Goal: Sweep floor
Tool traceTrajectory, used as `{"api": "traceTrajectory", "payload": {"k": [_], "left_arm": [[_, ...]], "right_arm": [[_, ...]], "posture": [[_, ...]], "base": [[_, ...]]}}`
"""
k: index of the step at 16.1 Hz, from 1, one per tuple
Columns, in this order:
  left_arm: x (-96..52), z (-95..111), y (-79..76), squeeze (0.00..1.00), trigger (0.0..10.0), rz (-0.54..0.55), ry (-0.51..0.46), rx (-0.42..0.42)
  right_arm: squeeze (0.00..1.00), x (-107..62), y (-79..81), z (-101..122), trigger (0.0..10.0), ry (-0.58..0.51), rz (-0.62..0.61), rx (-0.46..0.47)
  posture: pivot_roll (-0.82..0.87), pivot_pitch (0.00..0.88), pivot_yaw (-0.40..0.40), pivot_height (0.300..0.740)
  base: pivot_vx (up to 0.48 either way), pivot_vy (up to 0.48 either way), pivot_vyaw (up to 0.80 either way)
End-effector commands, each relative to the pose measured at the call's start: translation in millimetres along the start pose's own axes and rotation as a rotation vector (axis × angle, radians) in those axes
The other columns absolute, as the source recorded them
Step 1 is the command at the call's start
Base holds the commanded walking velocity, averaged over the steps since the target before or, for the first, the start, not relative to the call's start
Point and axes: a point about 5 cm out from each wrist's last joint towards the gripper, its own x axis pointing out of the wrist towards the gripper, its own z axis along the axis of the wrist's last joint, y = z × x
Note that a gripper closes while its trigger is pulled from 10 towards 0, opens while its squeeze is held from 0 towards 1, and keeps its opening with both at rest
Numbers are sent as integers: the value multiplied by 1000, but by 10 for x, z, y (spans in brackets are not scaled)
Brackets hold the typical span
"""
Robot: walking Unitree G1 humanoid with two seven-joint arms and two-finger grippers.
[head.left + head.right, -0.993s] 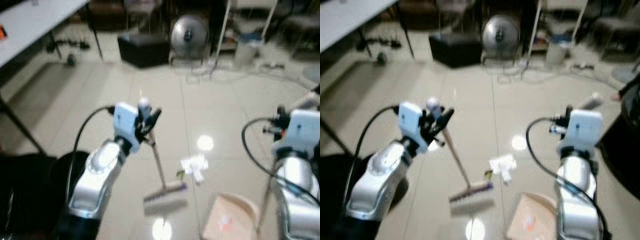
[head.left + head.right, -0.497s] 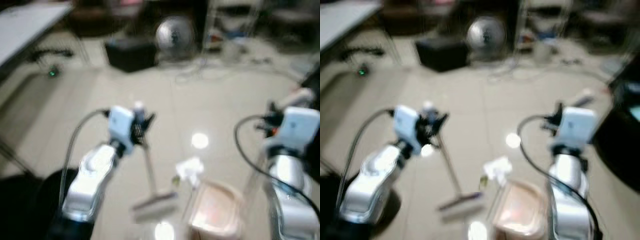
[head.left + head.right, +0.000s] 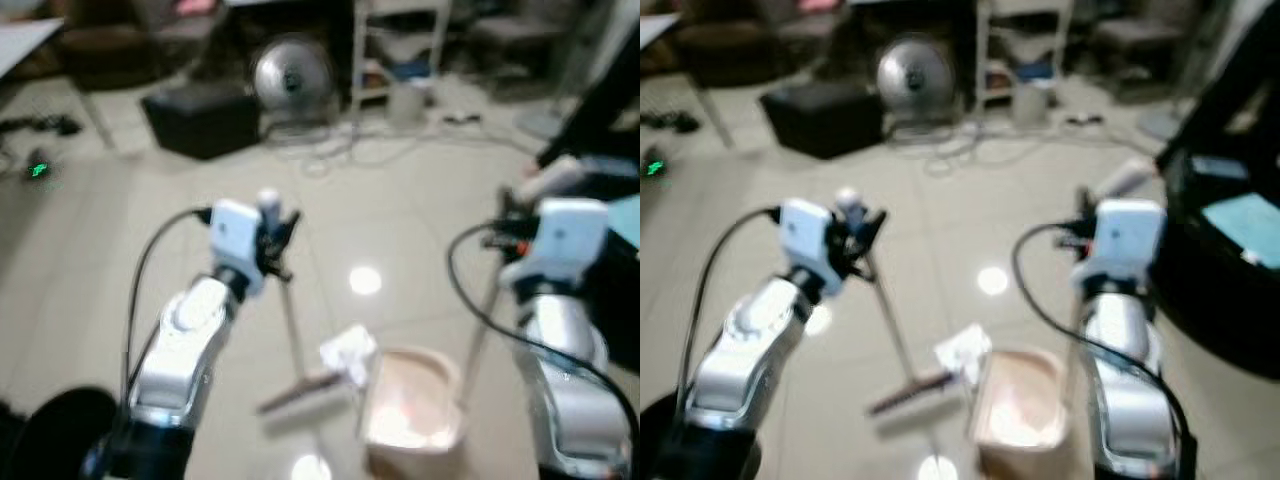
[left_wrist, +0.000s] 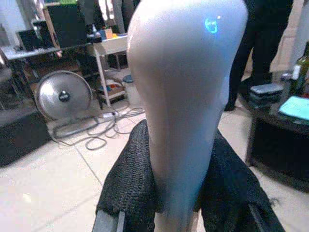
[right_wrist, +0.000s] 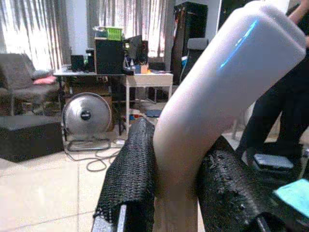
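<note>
Left gripper (image 3: 272,232) clamping broom (image 3: 291,330) handle top; brush head lying at its 6 o'clock, touching crumpled paper (image 3: 347,352). Right gripper (image 5: 176,193) gripping dustpan (image 3: 412,410) handle.

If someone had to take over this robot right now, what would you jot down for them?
Left gripper: shut on the broom handle, brush end on the floor.
Right gripper: shut on the dustpan handle; pan sits on the tiles in front of the robot.
Crumpled paper lies at the pan's mouth, between brush and pan.
Done: broom and pan brought up to the paper.
Left: push the paper into the pan, then lift it away. Views are blurred, so check whether any other litter lies nearby.
</note>
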Motion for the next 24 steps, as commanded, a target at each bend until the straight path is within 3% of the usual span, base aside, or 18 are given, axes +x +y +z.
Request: {"api": "traceTrajectory", "payload": {"k": [1, 4, 17, 24], "left_arm": [[40, 80, -30, 0, 10000, -6, -41, 13], [41, 108, 9, 0, 10000, 27, -56, 18], [82, 99, 27, 0, 10000, 43, -60, 11], [84, 97, 120, 0, 10000, 113, -66, 3]], "right_arm": [[0, 1, -66, -1, 10000, 0, -2, -50], [0, 17, -2, -4, 10000, 5, 36, -55], [0, 11, 15, -77, 10000, 11, 67, -5], [0, 42, -64, -60, 10000, -27, 33, -8]], "posture": [[-132, 0, 47, 740], [-125, 0, 39, 740], [-109, 0, 51, 740], [-111, 0, 57, 740]], "base": [[330, 0, 0], [334, 0, 800], [337, 0, 0], [0, 0, 0]]}}
